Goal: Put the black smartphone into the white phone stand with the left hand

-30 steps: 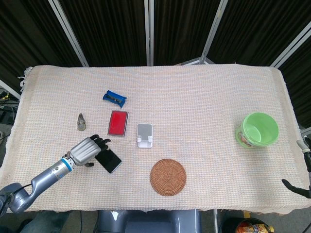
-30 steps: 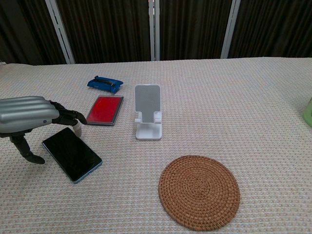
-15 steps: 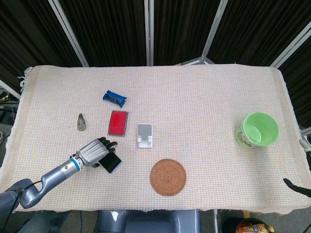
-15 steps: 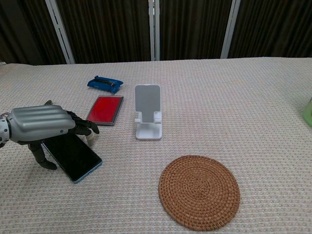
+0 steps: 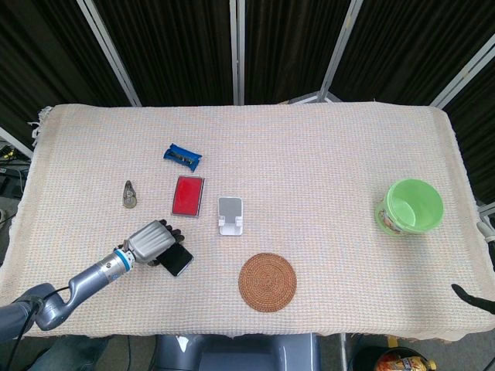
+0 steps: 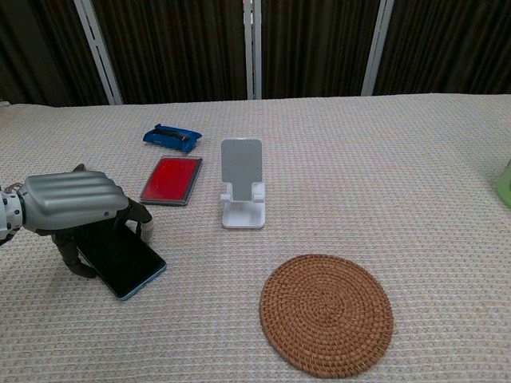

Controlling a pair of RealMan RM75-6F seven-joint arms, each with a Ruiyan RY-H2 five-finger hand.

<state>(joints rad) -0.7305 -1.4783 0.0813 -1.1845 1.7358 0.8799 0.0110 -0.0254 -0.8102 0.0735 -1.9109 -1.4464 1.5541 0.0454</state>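
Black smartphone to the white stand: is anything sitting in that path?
Nothing visible blocks it. The black smartphone lies under the left hand, and bare cloth runs from there to the white phone stand. The red case lies just beyond that line, the woven coaster nearer the camera.

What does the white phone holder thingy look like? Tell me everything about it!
The white phone stand looks like smooth plastic. It has a tall flat back plate with rounded corners that leans back a little, a narrower neck below it, and a flat base with a small lip at the front. It stands upright on the woven cloth, and nothing sits in it. The red tablet lies apart on one side, and the round woven coaster lies apart nearer the camera. Nothing touches it but the cloth.
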